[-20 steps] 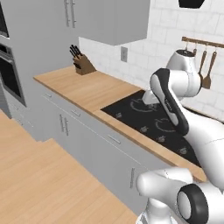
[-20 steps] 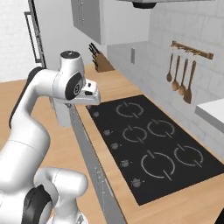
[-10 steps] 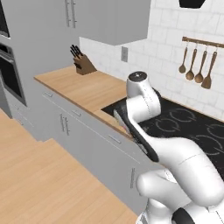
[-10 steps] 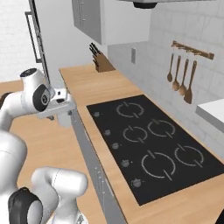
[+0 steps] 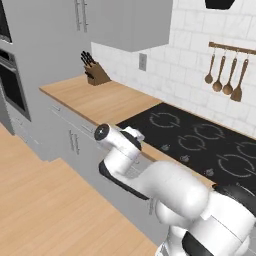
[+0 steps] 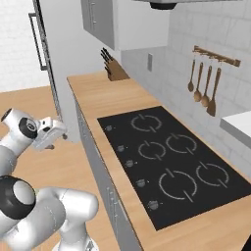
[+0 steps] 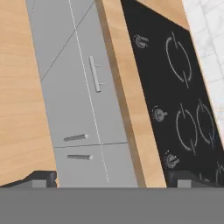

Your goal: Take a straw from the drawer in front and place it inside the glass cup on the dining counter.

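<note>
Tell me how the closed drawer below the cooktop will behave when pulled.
The drawer is a rigid flat panel, so it should probably slide straight out, not flex. Its slim bar handle looks smooth metal; the open gripper could slip.

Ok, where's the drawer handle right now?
In the hand view, the drawer handle sits on the closed grey drawer front, just below the wooden worktop edge, left of the black cooktop.

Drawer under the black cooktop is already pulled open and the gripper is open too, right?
Not quite. The light grey drawer with the slim metal bar handle is shut, flush with the cabinet fronts, as the hand view shows. The gripper is open, as you said.
</note>
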You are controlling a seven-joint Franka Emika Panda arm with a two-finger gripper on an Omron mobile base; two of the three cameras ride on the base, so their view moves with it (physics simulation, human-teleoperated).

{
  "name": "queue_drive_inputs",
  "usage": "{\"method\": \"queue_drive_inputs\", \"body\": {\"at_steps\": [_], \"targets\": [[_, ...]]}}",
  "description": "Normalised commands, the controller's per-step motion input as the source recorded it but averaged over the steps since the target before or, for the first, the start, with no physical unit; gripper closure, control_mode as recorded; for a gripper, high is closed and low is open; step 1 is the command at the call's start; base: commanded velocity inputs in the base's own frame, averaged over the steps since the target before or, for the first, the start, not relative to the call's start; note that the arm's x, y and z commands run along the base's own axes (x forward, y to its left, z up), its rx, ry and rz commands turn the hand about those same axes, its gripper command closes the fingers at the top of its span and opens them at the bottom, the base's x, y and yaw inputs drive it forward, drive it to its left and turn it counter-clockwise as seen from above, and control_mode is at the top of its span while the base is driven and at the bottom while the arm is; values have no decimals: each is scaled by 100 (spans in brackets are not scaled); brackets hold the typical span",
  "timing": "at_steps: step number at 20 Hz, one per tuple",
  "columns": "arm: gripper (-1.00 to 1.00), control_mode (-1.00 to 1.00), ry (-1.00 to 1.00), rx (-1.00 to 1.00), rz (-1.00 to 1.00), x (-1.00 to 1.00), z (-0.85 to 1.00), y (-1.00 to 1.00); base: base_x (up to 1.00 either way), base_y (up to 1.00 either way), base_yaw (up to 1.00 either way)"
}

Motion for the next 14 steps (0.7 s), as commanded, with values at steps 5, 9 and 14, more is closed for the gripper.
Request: {"method": "queue_drive_inputs", "body": {"at_steps": [5, 9, 14], "targets": [[-100, -100, 0, -31, -6, 69, -53, 50, 0, 0, 0], [-100, -100, -2, -31, -7, 69, -57, 25, 0, 0, 0], [-100, -100, -10, -27, -9, 60, -66, 0, 0, 0, 0]]}}
